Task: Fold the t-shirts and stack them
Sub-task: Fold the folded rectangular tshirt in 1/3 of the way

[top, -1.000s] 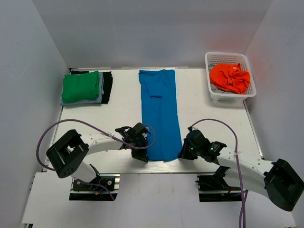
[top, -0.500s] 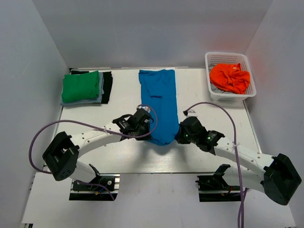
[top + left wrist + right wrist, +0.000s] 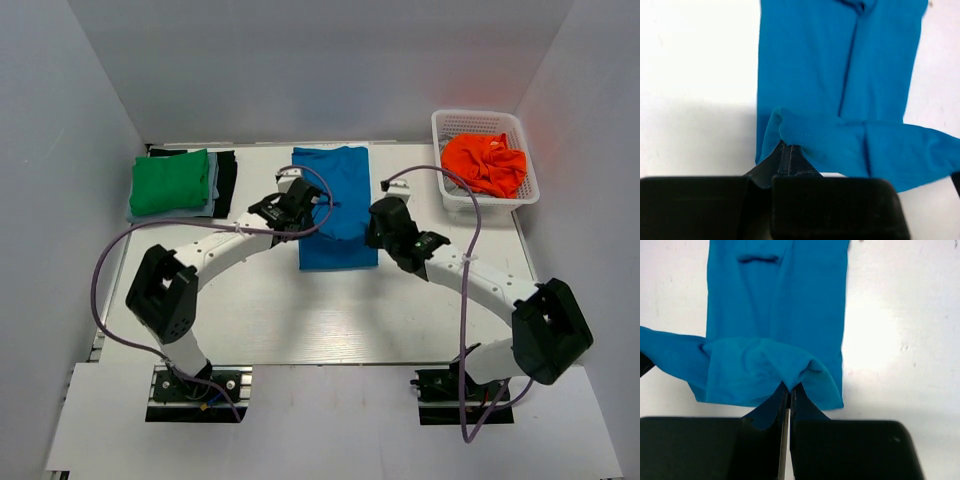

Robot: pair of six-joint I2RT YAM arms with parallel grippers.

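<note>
I'm mid-fold on the blue t-shirt, lying mid-surface. My left gripper and right gripper each pinch 1 hem corner tight, raised over the shirt's middle. Next, I judge, both must carry the hem evenly to the collar end, then let go.

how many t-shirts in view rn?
5: blue t-shirt mid-table, pinched by left gripper and right gripper; green t-shirt, grey t-shirt, black t-shirt stacked far left; orange t-shirt in basket. More may be hidden.
</note>
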